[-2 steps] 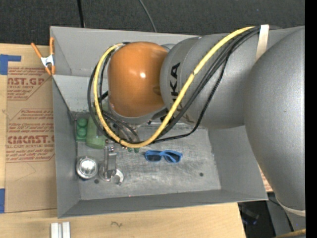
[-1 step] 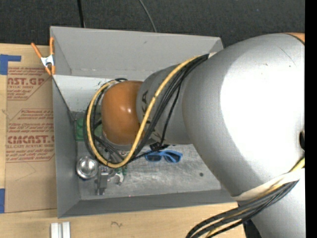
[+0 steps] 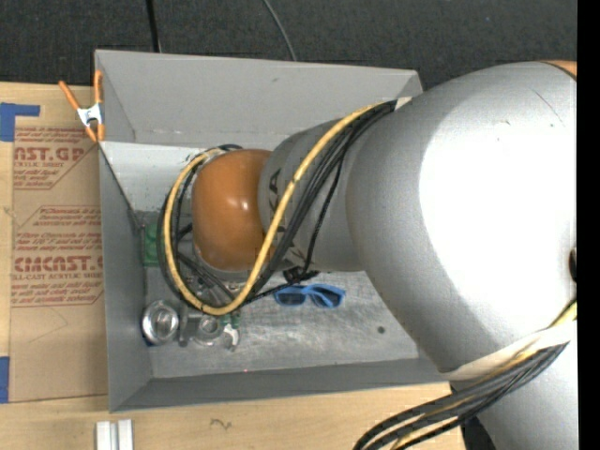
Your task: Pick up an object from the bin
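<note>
- The grey metal bin [image 3: 262,359] sits on a pale wooden tabletop [image 3: 281,425], with dark backing behind it.
- My arm [image 3: 450,223] covers most of the bin floor, and its orange wrist cover [image 3: 225,209] is over the left half.
- The gripper [image 3: 208,331] is low in the near-left corner; I cannot tell whether it is released or clenched.
- A shiny round metal piece [image 3: 160,322] lies just left of it, and a green thing [image 3: 150,247] lies by the left wall.
- Blue glasses [image 3: 309,295] lie flat to its right, long axis running left to right.
</note>
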Controlling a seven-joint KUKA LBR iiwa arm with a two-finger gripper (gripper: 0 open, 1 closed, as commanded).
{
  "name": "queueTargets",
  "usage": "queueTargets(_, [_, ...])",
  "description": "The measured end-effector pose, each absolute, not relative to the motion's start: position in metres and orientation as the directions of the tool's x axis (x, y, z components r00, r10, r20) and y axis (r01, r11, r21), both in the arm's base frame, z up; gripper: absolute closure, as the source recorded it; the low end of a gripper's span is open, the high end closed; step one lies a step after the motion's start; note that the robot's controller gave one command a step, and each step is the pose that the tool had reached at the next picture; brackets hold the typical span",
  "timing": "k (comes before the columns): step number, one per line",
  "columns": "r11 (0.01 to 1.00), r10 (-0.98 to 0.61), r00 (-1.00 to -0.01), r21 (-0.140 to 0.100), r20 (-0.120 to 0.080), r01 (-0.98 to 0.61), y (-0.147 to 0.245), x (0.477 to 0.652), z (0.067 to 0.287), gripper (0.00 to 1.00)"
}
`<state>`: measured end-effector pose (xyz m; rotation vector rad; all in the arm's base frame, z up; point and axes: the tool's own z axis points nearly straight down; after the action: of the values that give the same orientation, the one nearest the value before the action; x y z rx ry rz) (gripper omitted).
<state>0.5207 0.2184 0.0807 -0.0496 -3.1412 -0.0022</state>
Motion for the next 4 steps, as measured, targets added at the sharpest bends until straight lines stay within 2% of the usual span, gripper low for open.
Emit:
queueTargets(1, [1.000, -0.019, -1.000, 0.003, -0.006, -0.019, 0.215, 0.488, 0.168, 1.00])
queueTargets(2, [0.994, -0.113, -0.994, -0.003, 0.000, -0.113, 0.145, 0.495, 0.163, 1.00])
queueTargets(3, [0.993, -0.118, -0.993, 0.001, 0.000, -0.118, 0.149, 0.494, 0.163, 0.00])
queueTargets(4, [1.000, -0.021, -1.000, 0.003, -0.005, -0.021, 0.167, 0.506, 0.069, 0.00])
